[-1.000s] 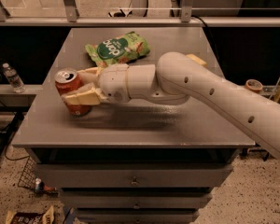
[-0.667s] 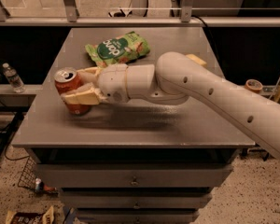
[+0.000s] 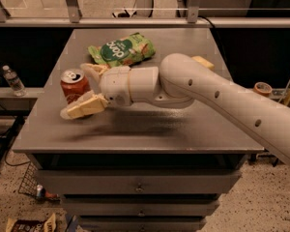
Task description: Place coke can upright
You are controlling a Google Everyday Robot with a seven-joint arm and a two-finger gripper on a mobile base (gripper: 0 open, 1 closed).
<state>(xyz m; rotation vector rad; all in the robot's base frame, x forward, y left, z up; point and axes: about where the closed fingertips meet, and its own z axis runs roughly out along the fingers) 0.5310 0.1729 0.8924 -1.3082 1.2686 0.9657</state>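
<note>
At the table's [image 3: 150,129] left side, the gripper [image 3: 78,91] sits low with its fingers [image 3: 85,107] spread apart, one behind the can [image 3: 74,84] and one in front. The can stands upright between them on the tabletop, silver top up; I cannot tell whether the front finger touches its base. Just behind lies a green bag [image 3: 122,49]. The placing looks done; what seems left is to draw the arm clear without knocking the can. A second ago the fingers were clamped on a tilted can; they have since opened.
</note>
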